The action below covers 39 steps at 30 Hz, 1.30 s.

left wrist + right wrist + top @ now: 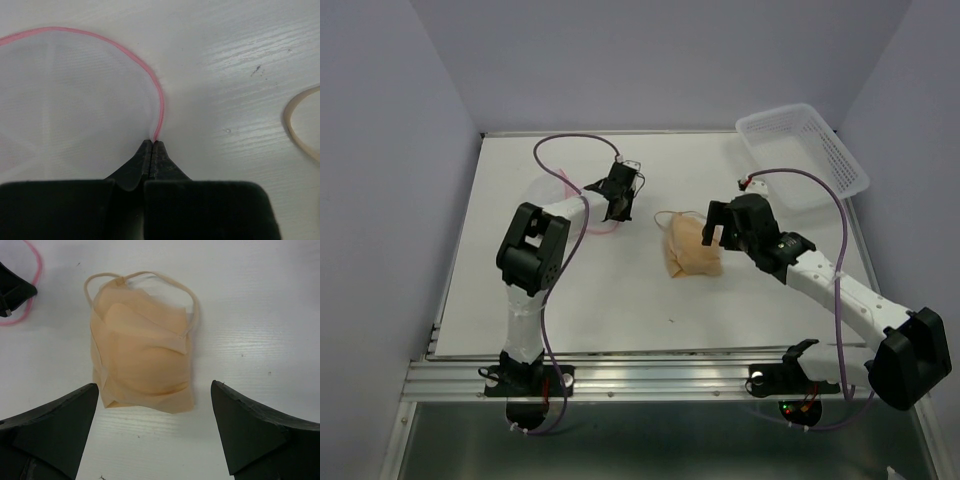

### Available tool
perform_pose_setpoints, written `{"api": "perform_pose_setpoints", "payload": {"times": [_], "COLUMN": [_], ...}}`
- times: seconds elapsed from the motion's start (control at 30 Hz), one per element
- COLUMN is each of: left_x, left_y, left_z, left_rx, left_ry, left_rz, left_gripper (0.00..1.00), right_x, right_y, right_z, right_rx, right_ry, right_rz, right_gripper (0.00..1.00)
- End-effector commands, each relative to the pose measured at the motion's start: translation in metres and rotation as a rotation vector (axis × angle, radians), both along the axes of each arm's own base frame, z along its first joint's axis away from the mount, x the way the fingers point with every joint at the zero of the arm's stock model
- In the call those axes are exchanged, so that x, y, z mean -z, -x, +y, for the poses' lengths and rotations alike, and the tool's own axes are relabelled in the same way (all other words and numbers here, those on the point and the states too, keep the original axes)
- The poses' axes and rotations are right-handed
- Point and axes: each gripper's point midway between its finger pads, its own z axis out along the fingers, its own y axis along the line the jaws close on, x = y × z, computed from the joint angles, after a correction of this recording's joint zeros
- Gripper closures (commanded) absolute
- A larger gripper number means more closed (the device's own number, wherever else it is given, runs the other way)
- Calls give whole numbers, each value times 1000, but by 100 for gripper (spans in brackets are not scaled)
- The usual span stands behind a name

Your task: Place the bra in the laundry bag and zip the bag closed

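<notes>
The left gripper [152,144] fills the bottom of its wrist view. Its two dark fingers are pressed flat together with no gap, and their tips pinch the pink zipper rim [127,52] of the laundry bag [75,100]. From the pinch point the rim curves up and away to the gripper's left, outlining the white mesh, which lies flat on the table [240,60] ahead and to the left of the fingertips. Far off to the gripper's right, a beige strap loop shows at the edge of that view.

The right gripper [155,386] is spread wide. Its fingers [60,425] stand well apart at either side of the wrist view, and nothing is between them. The bra [142,355] lies directly ahead of the opening, a folded peach-beige bundle whose near edge sits about level with the fingertips and touches neither one. Its thin straps [165,280] loop out at the far end, away from the gripper. Beyond the bra and to the gripper's left, a bit of the pink rim and the dark tip of the other gripper are visible.

From overhead, the bra lies between the two grippers, just beside the right one and apart from the left one and the bag. A white slotted plastic basket [805,155] sits at the far right corner of the table, behind the right gripper.
</notes>
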Motion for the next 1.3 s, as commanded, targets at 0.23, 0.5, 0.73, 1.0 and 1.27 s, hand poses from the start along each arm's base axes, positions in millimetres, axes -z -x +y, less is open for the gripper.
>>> {"api": "perform_pose_setpoints", "payload": {"times": [0.23, 0.5, 0.73, 1.0, 1.27], "left_x": [-152, -231, -274, -277, -297], "left_y": [26, 65, 100, 120, 115], "left_z": [-39, -71, -72, -67, -52], "left_rx": [124, 292, 369, 328, 155], "left_ry": [335, 510, 605, 730, 838], "left_rz": [-230, -339, -444, -466, -519], "left_gripper": [100, 100, 100, 100, 100], "right_x": [-12, -17, -24, -18, 20], "right_y": [2, 3, -9, -53, -102], "right_z": [-10, -12, 9, 64, 101], "right_rx": [52, 62, 17, -109, -106], "right_ry": [-29, -35, -103, -176, -196], "right_rz": [-49, -63, -70, -76, -11], "right_gripper": [0, 0, 0, 0, 0]}}
